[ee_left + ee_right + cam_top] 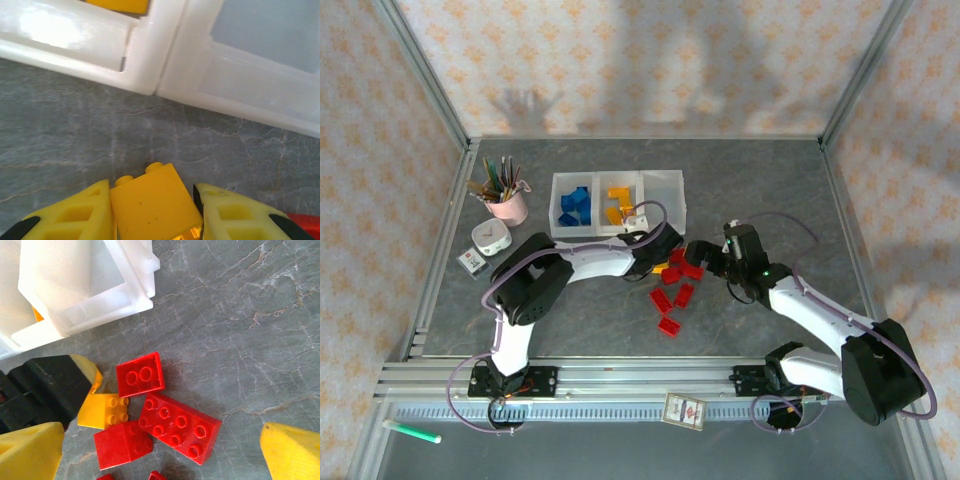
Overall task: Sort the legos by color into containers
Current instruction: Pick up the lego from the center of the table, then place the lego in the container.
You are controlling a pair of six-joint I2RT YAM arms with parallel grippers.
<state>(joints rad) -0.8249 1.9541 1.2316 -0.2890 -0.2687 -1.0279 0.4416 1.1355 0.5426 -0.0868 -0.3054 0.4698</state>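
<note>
My left gripper [151,186] is shut on a small yellow lego [152,202] low over the table, just in front of the containers [150,65]. From the right wrist the same yellow lego [103,411] lies against a left finger [87,370]. My right gripper [161,429] hangs open over a long red lego [180,427] and two small red ones [141,375], touching none. From above, the containers [618,176] hold blue legos [575,205] in the left bin and yellow ones [616,205] in the middle. Several red legos [672,297] lie scattered in front.
A pink cup of pens [508,205] stands left of the tray, with a small white box [492,238] in front of it. Metal frame posts and patterned walls bound the table. A green marker [412,432] lies below the rail.
</note>
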